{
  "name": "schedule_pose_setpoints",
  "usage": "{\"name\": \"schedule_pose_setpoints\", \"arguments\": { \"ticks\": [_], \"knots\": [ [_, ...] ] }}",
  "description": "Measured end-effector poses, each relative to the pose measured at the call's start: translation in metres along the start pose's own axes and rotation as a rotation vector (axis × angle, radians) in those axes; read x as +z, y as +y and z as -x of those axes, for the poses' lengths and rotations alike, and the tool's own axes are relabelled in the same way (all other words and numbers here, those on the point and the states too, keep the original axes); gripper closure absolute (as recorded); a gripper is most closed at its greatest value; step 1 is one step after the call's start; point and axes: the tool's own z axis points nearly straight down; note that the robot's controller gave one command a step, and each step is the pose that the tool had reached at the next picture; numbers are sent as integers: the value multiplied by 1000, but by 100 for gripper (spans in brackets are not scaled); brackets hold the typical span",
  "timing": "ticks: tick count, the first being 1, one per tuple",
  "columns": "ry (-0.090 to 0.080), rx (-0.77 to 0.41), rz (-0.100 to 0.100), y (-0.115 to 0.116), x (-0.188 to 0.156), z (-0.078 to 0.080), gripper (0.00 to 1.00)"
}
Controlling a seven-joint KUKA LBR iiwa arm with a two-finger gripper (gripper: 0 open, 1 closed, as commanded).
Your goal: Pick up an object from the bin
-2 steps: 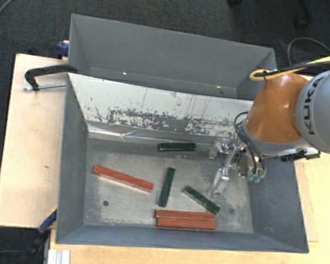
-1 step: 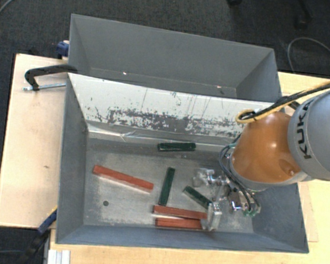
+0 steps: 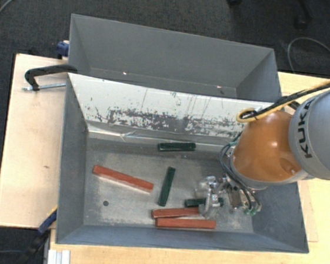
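My gripper [image 3: 209,200] is low in the bin's front right part, its metal fingers pointing left. A small dark green piece [image 3: 192,204] lies right at the fingertips; whether the fingers are round it I cannot tell. Just below it two red-brown bars [image 3: 184,219] lie side by side on the floor. A dark green stick [image 3: 166,186] lies upright in the view a little to the left of the gripper.
Another dark green bar [image 3: 176,147] rests against the back wall. A long red-brown bar [image 3: 123,179] lies at the left of the floor. The arm with its orange cover hangs over the bin's right side.
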Motion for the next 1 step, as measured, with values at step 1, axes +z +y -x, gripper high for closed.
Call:
{"name": "schedule_pose_setpoints", "arguments": {
  "ticks": [1],
  "knots": [
    [-10, -25, -4, -24, -140, 6, 100]
  ]
}}
